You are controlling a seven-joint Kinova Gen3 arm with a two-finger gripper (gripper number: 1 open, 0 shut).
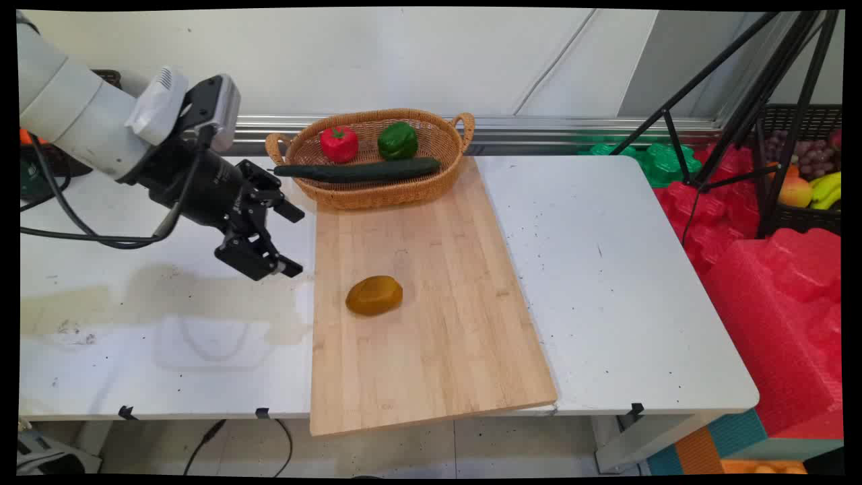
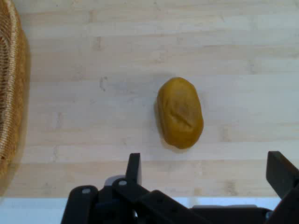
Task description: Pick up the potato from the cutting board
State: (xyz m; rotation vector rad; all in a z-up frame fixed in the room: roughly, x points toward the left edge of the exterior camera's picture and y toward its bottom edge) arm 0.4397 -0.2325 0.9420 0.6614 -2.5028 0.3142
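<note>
The end effector point(image 1: 291, 240) hung wide open and empty over the desk point(image 1: 606, 269), with one brown potato point(image 1: 374, 295) at its 4 o'clock on the single cutting board point(image 1: 431, 350). One basket point(image 1: 377, 192) at the board's 12 o'clock held one red pepper point(image 1: 339, 143), one green pepper point(image 1: 397, 140) and one cucumber point(image 1: 357, 170).

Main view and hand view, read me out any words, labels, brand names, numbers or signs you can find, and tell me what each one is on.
No readable text in either view.
The arm's white link at the left shows no lettering from this angle.
The gripper's black body has small, light lettering, too blurred to read. The wooden board, basket, brown potato, red pepper, green pepper and cucumber carry no labels or marks.
The crate of fruit at the far right shows no legible print.
</note>
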